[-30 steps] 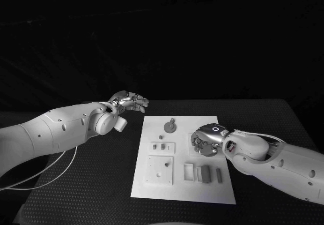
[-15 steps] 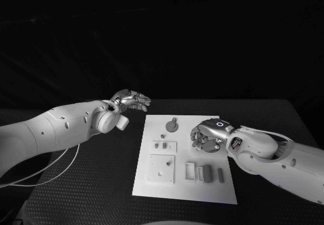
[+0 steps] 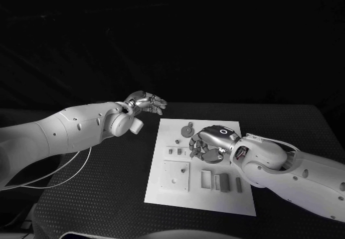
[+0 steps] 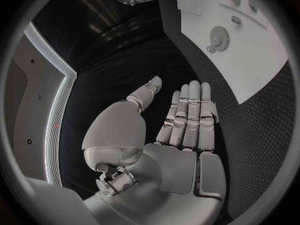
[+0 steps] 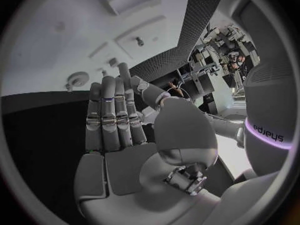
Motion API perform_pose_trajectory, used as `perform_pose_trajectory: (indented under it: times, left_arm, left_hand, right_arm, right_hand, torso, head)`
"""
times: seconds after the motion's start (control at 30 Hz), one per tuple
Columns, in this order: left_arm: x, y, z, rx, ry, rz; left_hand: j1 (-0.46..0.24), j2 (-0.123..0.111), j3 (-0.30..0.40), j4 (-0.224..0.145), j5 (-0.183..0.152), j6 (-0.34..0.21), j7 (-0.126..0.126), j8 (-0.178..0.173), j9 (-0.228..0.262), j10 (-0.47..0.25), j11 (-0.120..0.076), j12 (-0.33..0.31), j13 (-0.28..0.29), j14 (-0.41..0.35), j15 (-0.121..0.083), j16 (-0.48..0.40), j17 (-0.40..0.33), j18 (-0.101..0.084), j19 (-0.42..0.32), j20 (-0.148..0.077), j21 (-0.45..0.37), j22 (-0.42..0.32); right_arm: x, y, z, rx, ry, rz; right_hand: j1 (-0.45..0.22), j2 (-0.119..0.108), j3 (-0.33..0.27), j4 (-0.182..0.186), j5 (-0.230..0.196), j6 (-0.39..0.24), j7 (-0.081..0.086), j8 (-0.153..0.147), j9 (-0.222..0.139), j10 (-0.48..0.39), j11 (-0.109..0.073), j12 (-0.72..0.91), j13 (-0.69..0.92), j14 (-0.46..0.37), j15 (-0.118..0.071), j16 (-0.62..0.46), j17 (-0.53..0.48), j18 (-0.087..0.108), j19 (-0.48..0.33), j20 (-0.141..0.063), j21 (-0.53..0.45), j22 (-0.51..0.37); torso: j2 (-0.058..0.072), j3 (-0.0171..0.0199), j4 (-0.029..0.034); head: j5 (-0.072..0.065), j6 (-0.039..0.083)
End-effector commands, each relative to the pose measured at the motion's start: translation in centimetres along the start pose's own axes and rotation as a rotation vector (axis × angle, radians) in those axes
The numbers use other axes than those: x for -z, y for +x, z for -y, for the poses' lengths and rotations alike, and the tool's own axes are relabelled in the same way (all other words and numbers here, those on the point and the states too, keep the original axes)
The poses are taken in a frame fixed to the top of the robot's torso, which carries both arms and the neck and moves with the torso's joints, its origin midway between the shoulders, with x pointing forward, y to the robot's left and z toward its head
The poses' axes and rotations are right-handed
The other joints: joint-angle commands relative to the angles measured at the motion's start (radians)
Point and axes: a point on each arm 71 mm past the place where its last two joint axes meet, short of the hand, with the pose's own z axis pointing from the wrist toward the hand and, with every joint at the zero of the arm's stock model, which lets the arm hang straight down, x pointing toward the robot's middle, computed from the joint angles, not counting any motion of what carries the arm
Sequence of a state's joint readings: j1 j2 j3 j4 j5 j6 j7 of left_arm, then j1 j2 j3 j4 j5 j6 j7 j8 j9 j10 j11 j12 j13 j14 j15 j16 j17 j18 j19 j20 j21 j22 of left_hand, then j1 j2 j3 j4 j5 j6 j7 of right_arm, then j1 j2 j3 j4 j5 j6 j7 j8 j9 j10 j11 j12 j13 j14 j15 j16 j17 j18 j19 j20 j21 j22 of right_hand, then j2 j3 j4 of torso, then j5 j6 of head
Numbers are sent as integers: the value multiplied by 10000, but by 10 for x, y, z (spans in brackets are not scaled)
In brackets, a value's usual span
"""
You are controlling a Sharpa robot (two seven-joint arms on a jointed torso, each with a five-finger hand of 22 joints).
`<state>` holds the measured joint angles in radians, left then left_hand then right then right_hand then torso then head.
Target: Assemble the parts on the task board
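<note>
The black table (image 3: 107, 189) fills the lower frame, with the white task board (image 3: 201, 201) at centre. The right hand (image 3: 205, 147) is held over the board's middle, fingers curled together and most likely gripping a small part. The left hand (image 3: 146, 103) is held off the board at upper left, empty, fingers straight. The grey parts lie on the board: a round piece (image 3: 187, 130) near its top edge, upright blocks (image 3: 222, 181) lower right. A clean pinch is best approached from above. Open room is seen left of the board; the blocks are crowded.
</note>
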<state>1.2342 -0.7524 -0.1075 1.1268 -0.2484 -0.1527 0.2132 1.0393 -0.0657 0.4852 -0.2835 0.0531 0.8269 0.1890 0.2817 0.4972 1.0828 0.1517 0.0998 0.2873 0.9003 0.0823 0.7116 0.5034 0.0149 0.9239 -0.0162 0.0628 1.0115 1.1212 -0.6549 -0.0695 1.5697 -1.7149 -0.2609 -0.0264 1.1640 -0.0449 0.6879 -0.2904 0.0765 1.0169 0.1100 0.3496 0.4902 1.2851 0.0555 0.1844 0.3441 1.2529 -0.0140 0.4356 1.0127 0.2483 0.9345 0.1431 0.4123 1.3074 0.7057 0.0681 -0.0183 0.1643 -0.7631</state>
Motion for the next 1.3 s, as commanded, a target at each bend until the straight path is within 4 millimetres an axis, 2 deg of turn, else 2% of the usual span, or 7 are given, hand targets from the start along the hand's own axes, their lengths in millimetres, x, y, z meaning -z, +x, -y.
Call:
perform_pose_trajectory:
  times: [0.03, 0.2, 0.37, 0.5, 0.8, 1.3]
  left_arm:
    - [-1, 3, 2, 68, 111, -85]
    - [-2, 3, 2, 67, 107, -86]
    - [-3, 5, 3, 71, 117, -115]
    - [-3, 6, 3, 77, 121, -142]
    - [-4, 9, 4, 87, 134, -200]
    - [-5, 10, 4, 95, 134, -237]
  left_hand:
    - [37, 17, -73, 11, -4, 46, 10, 62, -17, -8, -61, 67, -15, 52, -4, -69, 13, -23, 63, -7, 52, -14]
    - [36, 17, -75, 11, -5, 48, 10, 63, -18, -7, -61, 68, -17, 53, -4, -72, 17, -24, 63, -6, 53, -16]
    - [36, 16, -76, 10, -5, 48, 10, 64, -19, -5, -62, 70, -17, 53, -4, -74, 20, -24, 63, -7, 53, -18]
    - [36, 16, -77, 10, -5, 49, 9, 65, -19, -4, -62, 72, -18, 53, -4, -77, 23, -24, 63, -7, 53, -20]
    - [35, 16, -80, 10, -5, 49, 10, 66, -21, -4, -63, 74, -21, 54, -4, -83, 29, -25, 63, -6, 54, -24]
    - [33, 15, -84, 10, -5, 46, 10, 66, -25, -8, -62, 75, -26, 55, -3, -91, 39, -26, 63, -7, 54, -30]
  right_arm:
    - [-8, 8, -18, 198, -736, -47]
    - [-17, 23, -37, 356, -1228, -292]
    - [-22, 37, -49, 491, -1536, -570]
    - [-26, 47, -56, 682, -1719, -851]
    - [-29, 66, -54, 971, -1634, -1315]
    - [-31, 75, -61, 819, -1814, -1542]
  right_hand:
    - [13, 57, 82, -5, 41, 68, 4, 132, 266, 66, 9, 17, 14, 8, -74, 40, 15, 134, 58, -4, 30, 234]
    - [16, 58, 86, -7, 41, 66, 4, 131, 269, 64, 10, 13, 17, 5, -74, 42, 14, 134, 56, -5, 31, 233]
    - [19, 58, 88, -9, 41, 66, 4, 130, 272, 63, 11, 11, 20, 3, -74, 44, 13, 134, 55, -6, 31, 233]
    - [22, 56, 91, -10, 41, 66, 4, 130, 274, 63, 10, 9, 23, 2, -75, 46, 13, 134, 54, -8, 33, 233]
    - [25, 55, 93, -11, 40, 64, 4, 128, 280, 62, 11, 4, 28, -3, -74, 50, 11, 134, 49, -8, 34, 232]
    - [25, 51, 93, -13, 38, 64, 4, 127, 288, 63, 11, 0, 37, -6, -74, 58, 10, 134, 45, -9, 38, 232]
  torso:
    - [0, -6, 22]
    - [1, -7, 35]
    - [8, -24, 35]
    - [6, -14, 42]
    - [7, -20, 33]
    - [0, -9, 18]
  head:
    - [120, -64]
    - [204, -126]
    - [291, -169]
    - [391, -256]
    - [500, -359]
    - [607, -467]
